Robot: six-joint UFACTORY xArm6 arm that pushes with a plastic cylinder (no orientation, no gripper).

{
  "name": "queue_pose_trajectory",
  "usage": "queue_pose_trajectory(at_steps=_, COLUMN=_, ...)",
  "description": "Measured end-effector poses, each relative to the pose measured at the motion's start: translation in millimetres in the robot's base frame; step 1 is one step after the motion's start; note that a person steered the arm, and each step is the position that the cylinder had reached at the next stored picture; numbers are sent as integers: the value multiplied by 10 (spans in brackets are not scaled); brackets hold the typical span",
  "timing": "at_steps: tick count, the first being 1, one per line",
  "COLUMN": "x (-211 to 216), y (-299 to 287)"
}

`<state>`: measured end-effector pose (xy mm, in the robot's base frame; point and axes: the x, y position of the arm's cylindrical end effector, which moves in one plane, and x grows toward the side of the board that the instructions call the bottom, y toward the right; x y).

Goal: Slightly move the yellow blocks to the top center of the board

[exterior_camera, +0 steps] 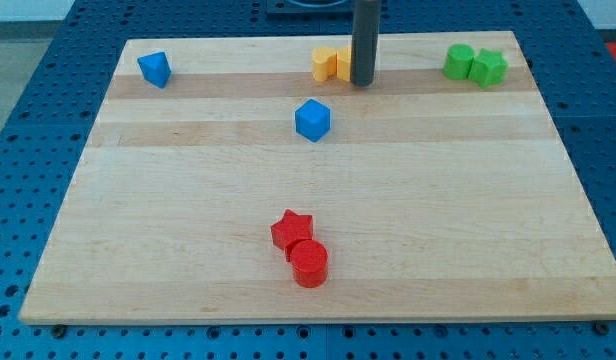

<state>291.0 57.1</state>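
The two yellow plastic blocks [331,63] sit pressed together near the top centre of the pale wooden surface [188,220], and the dark rod's tip [362,82] stands right against their right side, partly hiding the second one. This looks like the closing nudge: the pair already lies close to target, so the next move calls for only a short, gentle push toward the view's left, if any. No claw here at all, so nothing opens or clamps; the rod simply touches. The blue cube-like block [312,120] waits just below, clear of the pair.
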Motion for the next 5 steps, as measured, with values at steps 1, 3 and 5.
queue_pose_trajectory(at_steps=1, x=22, y=209)
queue_pose_trajectory(at_steps=3, x=-70, y=240)
queue_pose_trajectory(at_steps=5, x=-147, y=180)
